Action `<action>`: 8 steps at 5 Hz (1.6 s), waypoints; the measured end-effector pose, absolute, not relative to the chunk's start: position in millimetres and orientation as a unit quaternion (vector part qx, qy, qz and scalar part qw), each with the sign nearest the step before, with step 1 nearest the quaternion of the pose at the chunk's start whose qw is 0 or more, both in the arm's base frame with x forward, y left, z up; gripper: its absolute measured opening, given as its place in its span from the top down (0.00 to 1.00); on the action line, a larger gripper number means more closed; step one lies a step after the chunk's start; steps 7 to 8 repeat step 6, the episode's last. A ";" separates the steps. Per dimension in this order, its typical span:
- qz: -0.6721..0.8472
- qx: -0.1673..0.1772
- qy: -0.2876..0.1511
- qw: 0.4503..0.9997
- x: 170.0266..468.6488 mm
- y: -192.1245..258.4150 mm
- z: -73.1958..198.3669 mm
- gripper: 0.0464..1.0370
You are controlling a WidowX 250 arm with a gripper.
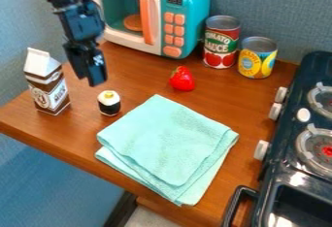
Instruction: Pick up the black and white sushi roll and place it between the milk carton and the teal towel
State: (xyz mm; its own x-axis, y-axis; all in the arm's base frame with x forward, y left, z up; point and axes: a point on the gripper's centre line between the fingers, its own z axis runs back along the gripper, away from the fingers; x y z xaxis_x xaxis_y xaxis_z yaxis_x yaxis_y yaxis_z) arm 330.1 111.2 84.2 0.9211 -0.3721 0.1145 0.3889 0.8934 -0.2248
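While hand (96,81) hangs nearby | toy sushi (109,105) upright | long axis vertical

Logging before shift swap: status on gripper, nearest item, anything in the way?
Gripper above wooden counter, no held item visible. Small black-and-white toy nearest, upright. Carton one side, folded towel the other.

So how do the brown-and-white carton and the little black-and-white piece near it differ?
Size: the carton is much taller; the little piece is short and squat.
Shape: the carton is boxy with a peaked top, while the little piece is rounded.
Look: the carton is brown and white with printed sides; the little piece has a black band under a white top with a yellow spot.
Shared: both stand upright on the wooden counter.
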 end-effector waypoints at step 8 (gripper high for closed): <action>0.015 0.040 0.009 0.999 341.4 204.4 140.7 0.04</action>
